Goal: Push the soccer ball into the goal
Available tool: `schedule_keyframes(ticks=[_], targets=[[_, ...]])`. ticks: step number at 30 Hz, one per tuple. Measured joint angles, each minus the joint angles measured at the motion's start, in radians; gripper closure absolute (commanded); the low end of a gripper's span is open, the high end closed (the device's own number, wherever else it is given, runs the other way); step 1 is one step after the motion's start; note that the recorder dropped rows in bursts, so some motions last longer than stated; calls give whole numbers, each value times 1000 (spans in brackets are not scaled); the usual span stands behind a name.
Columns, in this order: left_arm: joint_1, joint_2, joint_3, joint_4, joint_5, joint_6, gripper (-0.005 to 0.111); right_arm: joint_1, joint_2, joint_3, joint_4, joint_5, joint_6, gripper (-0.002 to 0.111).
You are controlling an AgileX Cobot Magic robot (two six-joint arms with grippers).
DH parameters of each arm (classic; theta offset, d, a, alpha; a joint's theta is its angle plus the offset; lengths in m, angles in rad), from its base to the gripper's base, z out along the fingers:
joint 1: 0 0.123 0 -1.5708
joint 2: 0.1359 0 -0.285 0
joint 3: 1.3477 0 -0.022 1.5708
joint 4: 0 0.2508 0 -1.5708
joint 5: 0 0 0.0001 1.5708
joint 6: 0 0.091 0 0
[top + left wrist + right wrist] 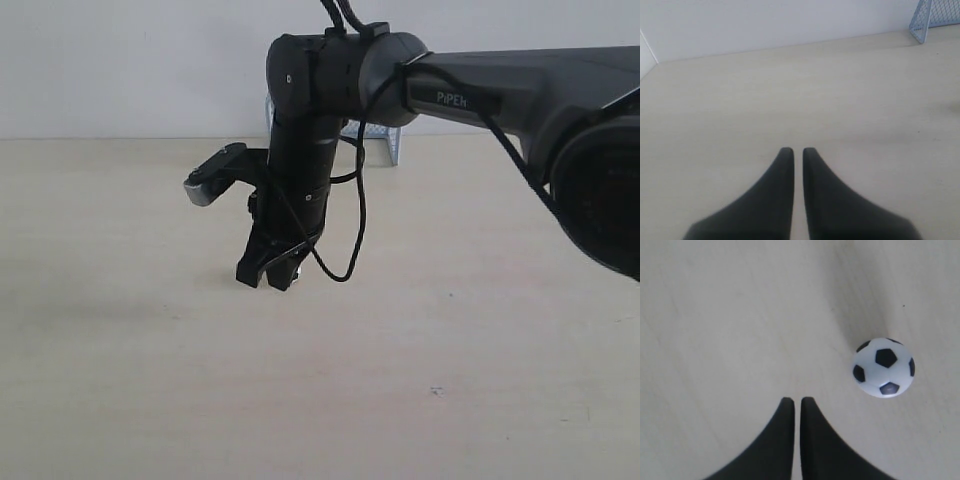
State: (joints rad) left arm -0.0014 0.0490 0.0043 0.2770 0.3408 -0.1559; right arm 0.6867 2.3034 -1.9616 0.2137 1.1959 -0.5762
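Note:
The soccer ball (883, 367), white with black pentagons, rests on the pale table in the right wrist view. It lies a short way off to one side of my right gripper (793, 400), not touching it. That gripper is shut and holds nothing. In the exterior view the right gripper (268, 275) points down just above the table, and I cannot make out the ball there. The goal (385, 143), pale blue with a mesh net, stands at the back by the wall, mostly behind the arm. My left gripper (794, 150) is shut and empty, with a corner of the goal (935, 17) far ahead of it.
The right arm (500, 95) reaches in from the right across the middle, with a black cable (358, 215) hanging in a loop beside the wrist. A white wall (130, 60) borders the table's far edge.

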Motion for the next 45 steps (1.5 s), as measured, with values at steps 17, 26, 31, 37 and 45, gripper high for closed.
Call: schedule_keyframes(ticks=[17,26,31,37,45], targets=[[0,0,0,0,0,0,100,0,92,-125,-6,7,29,108],[0,0,0,0,0,0,100,0,123,-140,-6,12,30,108],[0,0,0,0,0,0,100,0,134,-140,-6,19,16,108],[0,0,0,0,0,0,100,0,134,-140,-6,19,-27,108],[0,0,0,0,0,0,100,0,134,-140,-8,19,-76,108]])
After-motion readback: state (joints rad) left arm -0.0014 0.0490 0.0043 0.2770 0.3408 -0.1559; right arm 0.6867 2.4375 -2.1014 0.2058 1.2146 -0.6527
